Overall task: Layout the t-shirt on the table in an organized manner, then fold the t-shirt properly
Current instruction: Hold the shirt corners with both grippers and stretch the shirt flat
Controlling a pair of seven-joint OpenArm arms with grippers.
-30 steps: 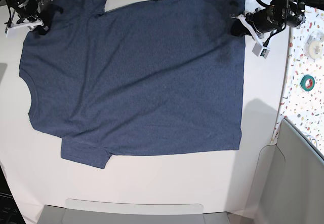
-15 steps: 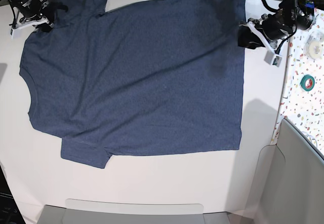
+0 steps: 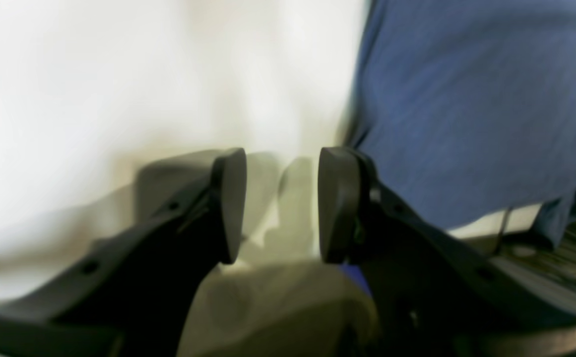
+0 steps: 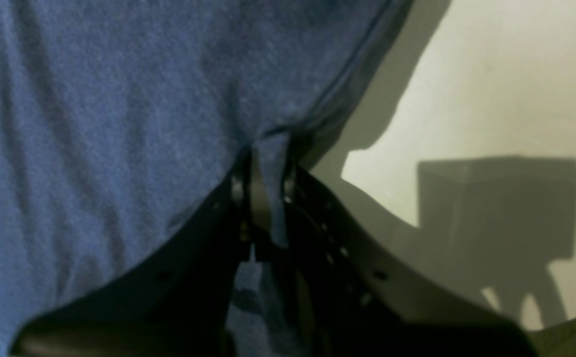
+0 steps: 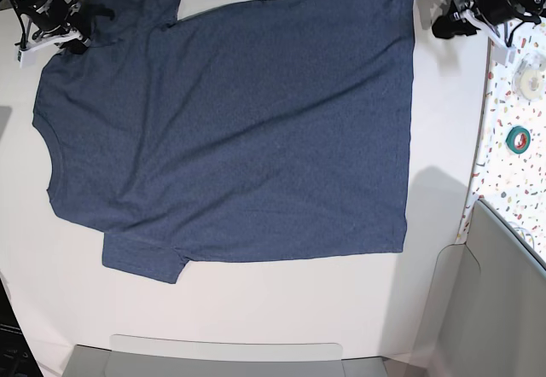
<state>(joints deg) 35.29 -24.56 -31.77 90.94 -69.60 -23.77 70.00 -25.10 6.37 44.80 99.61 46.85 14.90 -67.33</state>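
At the base view's far left, the right gripper (image 5: 75, 40) is clamped on a shoulder fold of the dark navy heathered cotton t-shirt (image 5: 230, 130), which lies spread, plain side up, on the white matte tabletop (image 5: 273, 309). At right, the left gripper (image 5: 445, 27) hangs parted and empty off the hem. A one-sided pull could skew the laid-out cloth.

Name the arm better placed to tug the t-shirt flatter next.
Right. Its fingers are shut on the t-shirt at the shoulder; the left gripper is open, off the cloth beside the hem.
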